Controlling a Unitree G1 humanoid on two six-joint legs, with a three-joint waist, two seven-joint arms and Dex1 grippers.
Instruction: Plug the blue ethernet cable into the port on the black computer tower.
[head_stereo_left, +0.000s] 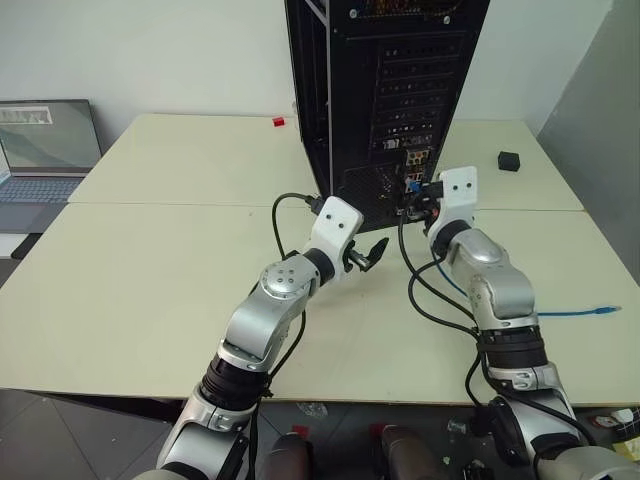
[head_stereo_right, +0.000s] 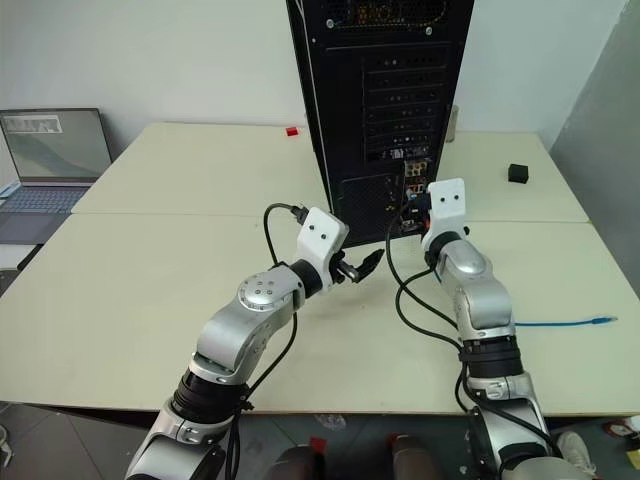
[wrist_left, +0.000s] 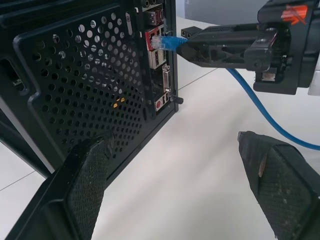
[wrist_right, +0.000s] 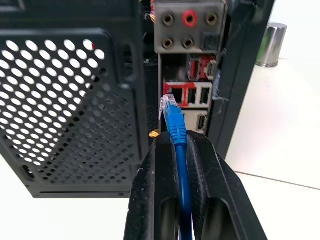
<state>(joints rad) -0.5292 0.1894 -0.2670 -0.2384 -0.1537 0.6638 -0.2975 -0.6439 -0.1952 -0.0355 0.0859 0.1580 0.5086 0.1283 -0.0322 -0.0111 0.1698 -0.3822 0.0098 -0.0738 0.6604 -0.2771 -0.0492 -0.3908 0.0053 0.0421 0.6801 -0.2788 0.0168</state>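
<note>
Your right tool (wrist_right: 175, 150) is gripping the cable (wrist_right: 176, 127) just behind its plug, holding the plug's tip right at the port (wrist_right: 172, 96) on the tower (head_stereo_left: 400, 90); you cannot tell whether it is seated. The cable's far end is lying on the surface (head_stereo_left: 150, 290). Your left tool (wrist_left: 175, 175) is standing open, empty, near the tower's grille.

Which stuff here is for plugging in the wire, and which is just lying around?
For the job:
blue ethernet cable
port
black computer tower
right gripper, holding the cable

Just lying about:
laptop
small black box
small red thing
metal cylinder
</note>
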